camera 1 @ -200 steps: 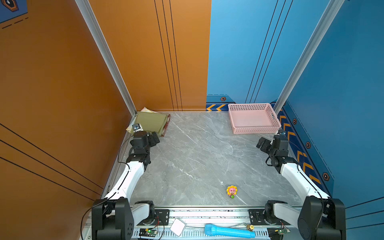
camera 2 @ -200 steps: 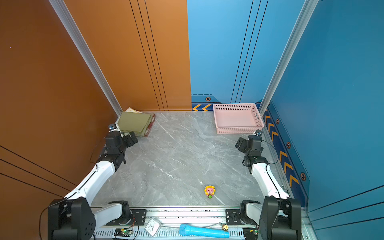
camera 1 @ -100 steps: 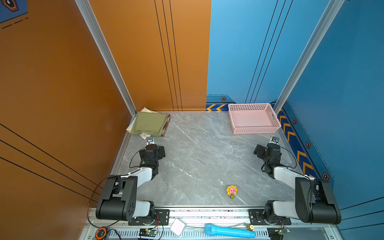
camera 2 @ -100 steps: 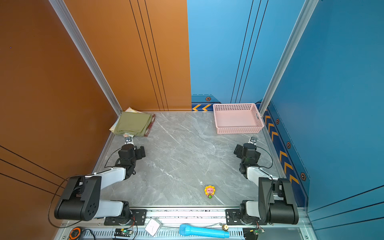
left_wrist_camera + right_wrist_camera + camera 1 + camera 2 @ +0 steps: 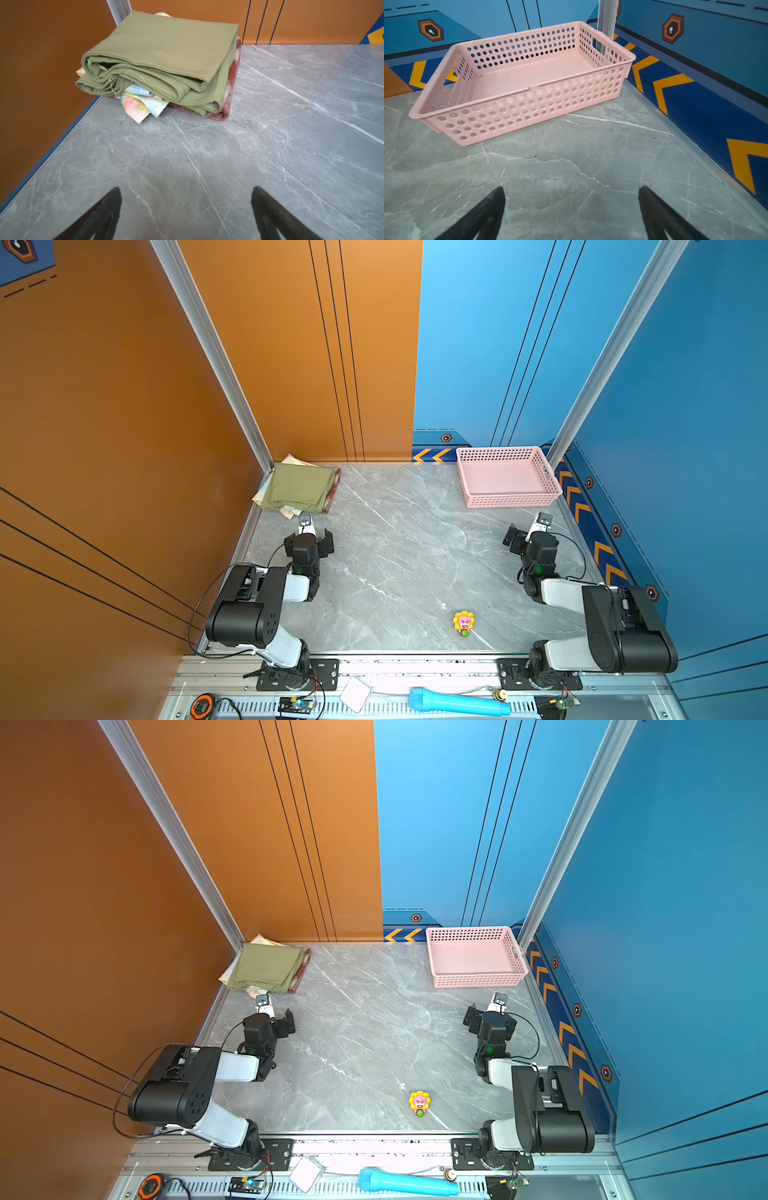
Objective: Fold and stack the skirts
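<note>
1. Looking through the left wrist camera, I saw the left gripper (image 5: pixel 186 188) with its jaws spread wide and holding nothing, only the bare grey table (image 5: pixel 228 155) under them.
2. On the right wrist camera, the right gripper (image 5: pixel 571 187) was just as wide and held nothing, low over the same marbled surface.
3. Ahead of the left gripper and clear of it, the skirts lay in one pile in the far left corner of the table, against the orange wall (image 5: pixel 124 427).
4. On top of the pile was the green skirt (image 5: pixel 162 47), folded in several layers with its loose hems turned toward the gripper.
5. Under it sat the floral skirt (image 5: pixel 141 104), with one corner poking out onto the table and another scrap showing at the back of the pile.
6. At the bottom lay the plaid skirt (image 5: pixel 217 115), its red edge showing along the side away from the wall.
7. Ahead of the right gripper and apart from it, a pink basket (image 5: pixel 529 108) stood upright in the far right corner.
8. In both top views I had both arms tucked low near their bases. A small flower toy (image 5: pixel 464 623) stood near the front edge, well apart from both grippers, and a blue microphone (image 5: pixel 457 702) lay on the front rail.
</note>
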